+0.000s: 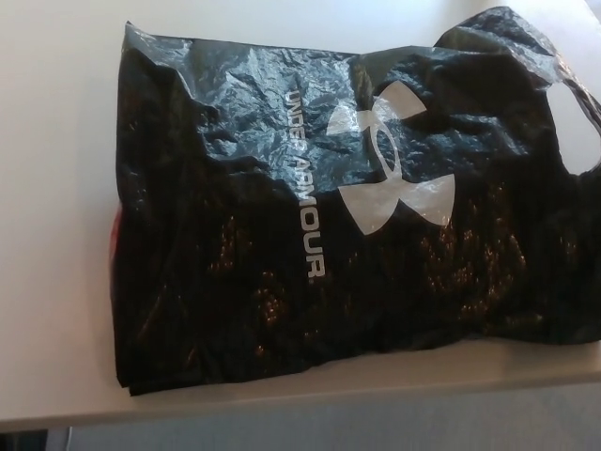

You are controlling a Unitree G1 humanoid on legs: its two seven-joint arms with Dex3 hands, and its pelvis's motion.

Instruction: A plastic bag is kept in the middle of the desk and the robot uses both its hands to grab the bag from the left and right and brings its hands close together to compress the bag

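Observation:
A large black plastic bag (282, 235) with a white Under Armour logo (390, 155) and lettering lies flat and crinkled across the white desk (56, 188). Its cut-out handle (577, 113) points to the right edge of the head view. A sliver of something red (115, 230) peeks out at the bag's left edge. Neither of my hands shows in the head view.
The desk's near edge (329, 399) runs along the bottom of the picture, just below the bag, with grey floor beyond it. Bare white desk surface lies to the left of the bag and behind it.

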